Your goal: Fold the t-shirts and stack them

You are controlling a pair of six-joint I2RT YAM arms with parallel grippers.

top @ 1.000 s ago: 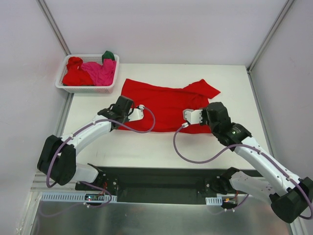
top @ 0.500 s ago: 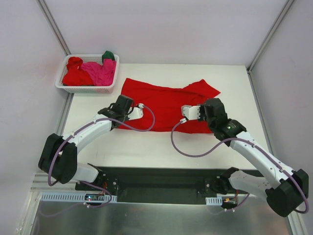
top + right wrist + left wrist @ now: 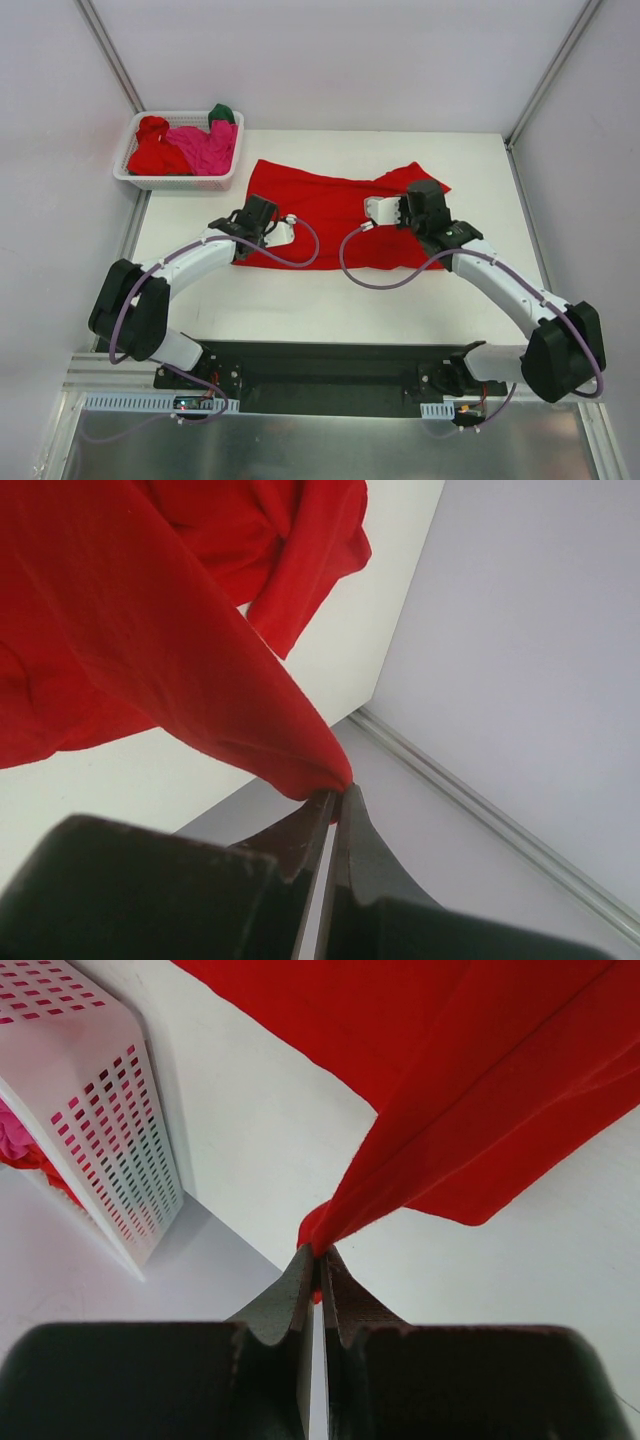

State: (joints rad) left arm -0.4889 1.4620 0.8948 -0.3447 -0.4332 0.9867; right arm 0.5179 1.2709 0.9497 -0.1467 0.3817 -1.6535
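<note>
Red t-shirt [image 3: 325, 200] spread flat on the far half of the table [image 3: 300, 295], one sleeve reaching toward the far right corner. Near hem lifted from the surface at two places.

Left gripper [image 3: 318, 1260] clenched on a pinch of the red cloth at the left part of this hem. Cloth pulled tight there, rising away from the closed jaws.

Right gripper [image 3: 335, 798] clenched also, grasping a fold of the same shirt at the right part, close to the sleeve. Left pinch held a little above the table, right pinch well above it.

White lattice basket [image 3: 178, 181] at the far left corner of the table. Inside it, crumpled together: second red t-shirt [image 3: 150, 150] at the left, magenta-pink t-shirt [image 3: 205, 148] at the right, dark green t-shirt [image 3: 222, 112] at the far right side of the basket.
</note>
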